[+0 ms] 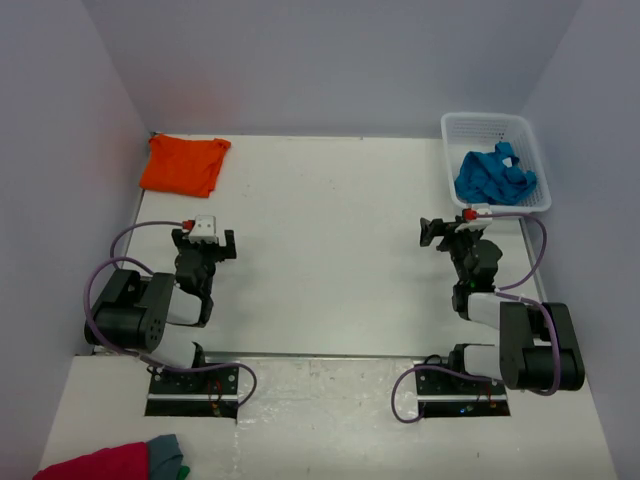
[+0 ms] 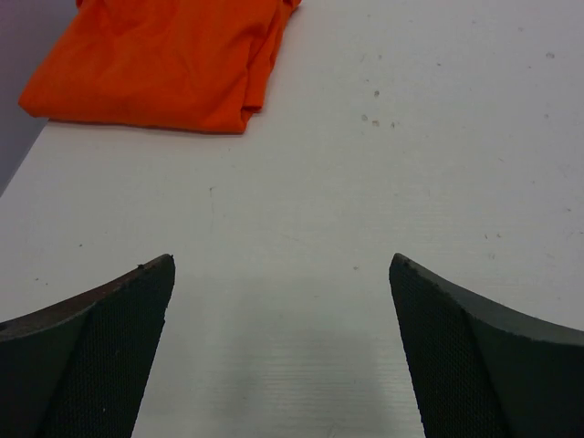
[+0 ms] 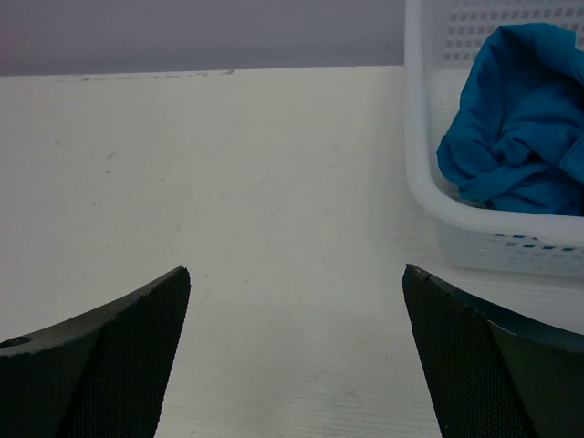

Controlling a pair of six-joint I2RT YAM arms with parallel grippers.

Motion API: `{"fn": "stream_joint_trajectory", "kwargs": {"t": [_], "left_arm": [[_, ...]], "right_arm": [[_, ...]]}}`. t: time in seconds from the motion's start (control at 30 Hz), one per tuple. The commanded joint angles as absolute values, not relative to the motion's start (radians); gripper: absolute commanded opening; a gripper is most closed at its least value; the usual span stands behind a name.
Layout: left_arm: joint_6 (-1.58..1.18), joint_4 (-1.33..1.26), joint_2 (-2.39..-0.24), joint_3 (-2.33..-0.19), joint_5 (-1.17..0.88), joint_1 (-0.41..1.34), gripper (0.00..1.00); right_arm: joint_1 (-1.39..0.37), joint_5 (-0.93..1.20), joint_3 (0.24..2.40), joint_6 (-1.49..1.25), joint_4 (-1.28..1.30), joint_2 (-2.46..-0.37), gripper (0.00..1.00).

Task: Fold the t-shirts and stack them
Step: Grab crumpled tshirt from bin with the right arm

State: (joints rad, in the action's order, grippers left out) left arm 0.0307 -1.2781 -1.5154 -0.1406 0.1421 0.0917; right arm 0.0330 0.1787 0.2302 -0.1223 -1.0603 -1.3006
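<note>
An orange t-shirt [image 1: 184, 164] lies folded at the table's far left corner; its near edge fills the top left of the left wrist view [image 2: 155, 64]. A teal-blue t-shirt [image 1: 494, 176] sits crumpled in a white basket [image 1: 458, 127] at the far right, also seen in the right wrist view [image 3: 520, 146]. My left gripper [image 1: 205, 243] hangs open over bare table, a short way nearer than the orange shirt, with nothing between its fingers [image 2: 91, 365]. My right gripper [image 1: 452, 230] is open too, just in front of the basket [image 3: 429, 196], holding nothing.
A crimson-pink cloth [image 1: 95, 464] and a grey cloth [image 1: 166, 453] lie on the near shelf at the bottom left, behind the left arm's base. Purple walls close in the table on the left, far and right sides.
</note>
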Motion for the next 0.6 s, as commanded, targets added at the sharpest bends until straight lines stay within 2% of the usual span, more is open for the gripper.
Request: {"fn": "stream_joint_trajectory", "kwargs": {"t": [0.0, 0.37, 0.57], "left_arm": [[0.055, -1.355, -1.502, -0.161, 0.137, 0.081, 1.0], [0.038, -1.345, -1.503, -0.166, 0.173, 0.078, 1.0], [0.032, -1.336, -1.503, -0.172, 0.169, 0.072, 1.0]], "right_arm": [[0.029, 0.176, 0.252, -0.106, -1.091, -1.292, 0.99], [0.029, 0.172, 0.253, -0.104, -1.092, -1.293, 0.99], [0.02, 0.103, 0.252, -0.121, -1.092, -1.29, 0.99]]}}
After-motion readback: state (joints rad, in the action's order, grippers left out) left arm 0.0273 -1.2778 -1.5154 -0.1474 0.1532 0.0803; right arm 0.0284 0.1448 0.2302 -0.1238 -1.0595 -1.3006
